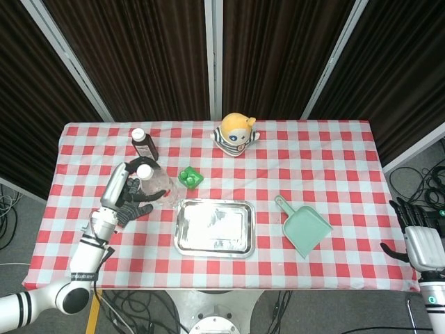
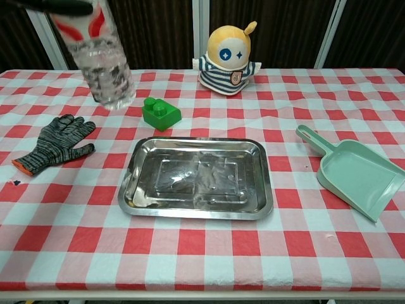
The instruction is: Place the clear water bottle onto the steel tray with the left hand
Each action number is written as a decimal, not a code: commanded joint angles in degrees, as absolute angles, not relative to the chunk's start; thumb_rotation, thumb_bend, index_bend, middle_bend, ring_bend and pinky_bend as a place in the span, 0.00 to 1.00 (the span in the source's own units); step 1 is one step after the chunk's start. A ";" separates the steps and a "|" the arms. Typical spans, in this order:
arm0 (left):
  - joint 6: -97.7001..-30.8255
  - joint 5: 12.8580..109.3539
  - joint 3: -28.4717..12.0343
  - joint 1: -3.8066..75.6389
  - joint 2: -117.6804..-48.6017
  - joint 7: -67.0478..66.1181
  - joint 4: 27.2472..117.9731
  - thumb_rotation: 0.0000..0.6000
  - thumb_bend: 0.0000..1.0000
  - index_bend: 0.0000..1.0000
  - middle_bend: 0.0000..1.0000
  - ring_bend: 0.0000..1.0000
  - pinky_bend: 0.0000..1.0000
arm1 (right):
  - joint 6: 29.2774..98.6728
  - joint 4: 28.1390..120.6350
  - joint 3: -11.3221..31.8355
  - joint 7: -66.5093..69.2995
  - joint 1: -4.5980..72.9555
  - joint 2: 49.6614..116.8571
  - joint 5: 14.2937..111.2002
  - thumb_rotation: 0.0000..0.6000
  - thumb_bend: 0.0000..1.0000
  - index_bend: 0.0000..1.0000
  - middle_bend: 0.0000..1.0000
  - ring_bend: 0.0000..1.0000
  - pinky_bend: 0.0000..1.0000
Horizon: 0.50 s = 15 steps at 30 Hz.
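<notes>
My left hand [image 1: 124, 182] holds the clear water bottle [image 1: 154, 183] in the air, left of the steel tray [image 1: 214, 227]. In the chest view the bottle [image 2: 103, 65] hangs upright above the table's left side, its base above the cloth, up and to the left of the tray [image 2: 196, 177]; a dark finger [image 2: 60, 6] crosses its top at the frame edge. Nothing lies in the tray. My right hand [image 1: 424, 240] hangs off the table's right edge, fingers apart, holding nothing.
A grey knit glove [image 2: 56, 142] lies left of the tray. A green block [image 2: 161, 113] sits behind the tray, a dark brown bottle [image 1: 144, 143] at the back left, a plush toy [image 2: 230, 57] at the back, and a green dustpan [image 2: 354, 171] to the right.
</notes>
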<state>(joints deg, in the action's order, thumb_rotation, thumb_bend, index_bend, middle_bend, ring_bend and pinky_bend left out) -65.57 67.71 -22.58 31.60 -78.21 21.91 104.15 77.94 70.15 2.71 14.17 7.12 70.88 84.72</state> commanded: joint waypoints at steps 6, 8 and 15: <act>-65.16 66.56 -21.61 31.18 -79.35 22.98 104.25 1.00 0.25 0.58 0.64 0.51 0.56 | 78.20 70.01 2.73 14.45 7.02 70.84 84.77 1.00 0.12 0.00 0.00 0.00 0.00; -63.66 67.27 -21.12 32.28 -80.01 22.68 103.91 1.00 0.25 0.58 0.64 0.51 0.56 | 77.99 69.88 2.76 14.22 7.08 70.96 84.62 1.00 0.12 0.00 0.00 0.00 0.00; -63.85 67.36 -22.26 30.46 -71.82 21.27 103.54 1.00 0.25 0.58 0.64 0.51 0.56 | 76.93 69.36 2.66 14.24 7.39 71.28 84.33 1.00 0.12 0.00 0.00 0.00 0.00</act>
<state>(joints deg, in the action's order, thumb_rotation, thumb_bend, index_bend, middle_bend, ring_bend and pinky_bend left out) -63.13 67.95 -21.85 32.29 -75.53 21.72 103.66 76.94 69.37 2.67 14.23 7.38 71.27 84.33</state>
